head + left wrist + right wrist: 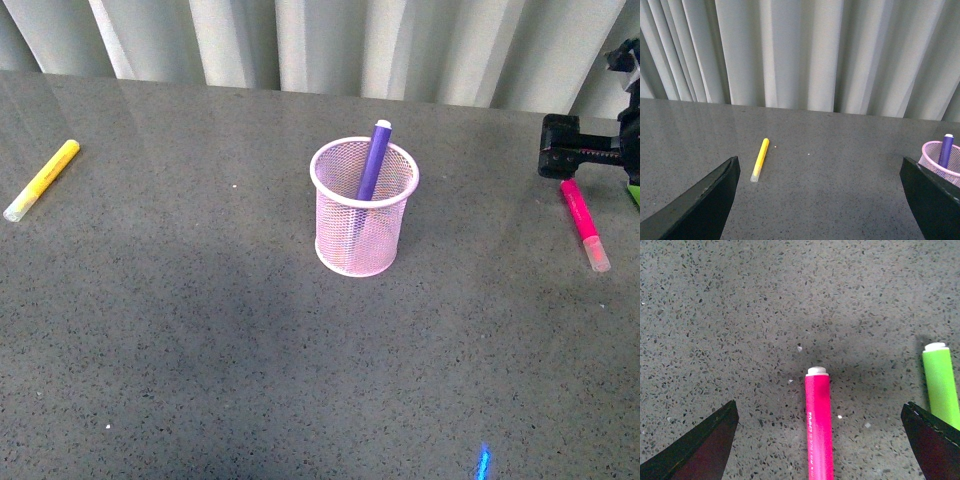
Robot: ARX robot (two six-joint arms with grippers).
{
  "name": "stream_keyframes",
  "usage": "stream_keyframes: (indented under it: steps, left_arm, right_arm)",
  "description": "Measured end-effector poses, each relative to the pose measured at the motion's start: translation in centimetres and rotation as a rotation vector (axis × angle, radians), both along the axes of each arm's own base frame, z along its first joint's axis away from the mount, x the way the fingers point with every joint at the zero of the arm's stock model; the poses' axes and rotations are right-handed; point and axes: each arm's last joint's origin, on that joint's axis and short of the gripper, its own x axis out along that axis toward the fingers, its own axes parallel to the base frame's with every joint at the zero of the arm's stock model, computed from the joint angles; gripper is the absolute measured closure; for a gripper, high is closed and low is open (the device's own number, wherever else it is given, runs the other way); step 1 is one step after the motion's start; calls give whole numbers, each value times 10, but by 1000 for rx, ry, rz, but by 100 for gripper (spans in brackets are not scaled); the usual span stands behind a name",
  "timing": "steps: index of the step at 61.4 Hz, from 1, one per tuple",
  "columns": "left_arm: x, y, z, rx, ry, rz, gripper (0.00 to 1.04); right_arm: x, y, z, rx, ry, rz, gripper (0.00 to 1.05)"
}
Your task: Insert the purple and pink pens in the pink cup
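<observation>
**Grasp on the pink pen comes next**

Half of the job looks done: the purple pen [375,160] stands tilted inside the pink mesh cup [365,215], its tip above the rim. The pink pen [585,225] lies flat on the surface [200,330], under the right end effector [818,408], whose fingers are spread wide with nothing in them. In the right wrist view the pen runs straight down the middle of the gap, well apart from either finger.

To pick it up well, I would lower straight down with that centring held, close across the barrel and not on its rounded end, and lift clear before swinging toward the cup. The green marker [941,385] lies parallel to the pen, just beside one finger; that finger has to land between the two so the marker is not nudged or caught.

The left end effector [818,161] is also wide and empty. The yellow marker [760,160] lies ahead of it, and the cup is off to one side.

The pink pen's capped end is cut off in the right wrist view, so how far along the barrel the grip would fall is unclear. How high the fingers are above the surface cannot be told. In the front view the right arm is mostly out of frame, and the green marker is only a sliver.
</observation>
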Motion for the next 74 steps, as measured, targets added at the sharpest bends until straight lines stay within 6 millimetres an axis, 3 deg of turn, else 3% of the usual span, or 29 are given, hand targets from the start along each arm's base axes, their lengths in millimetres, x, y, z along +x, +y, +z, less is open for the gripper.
stream_keyframes:
  steps: [25, 62, 74]
  left_arm:
    - [0, 0, 0, 0, 0, 0, 7]
    - [0, 0, 0, 0, 0, 0, 7]
    - [0, 0, 0, 0, 0, 0, 7]
  right_arm:
    - [14, 7, -11, 3, 13, 15, 7]
    - [15, 6, -27, 7, 43, 11, 7]
    - [18, 10, -27, 10, 41, 54, 34]
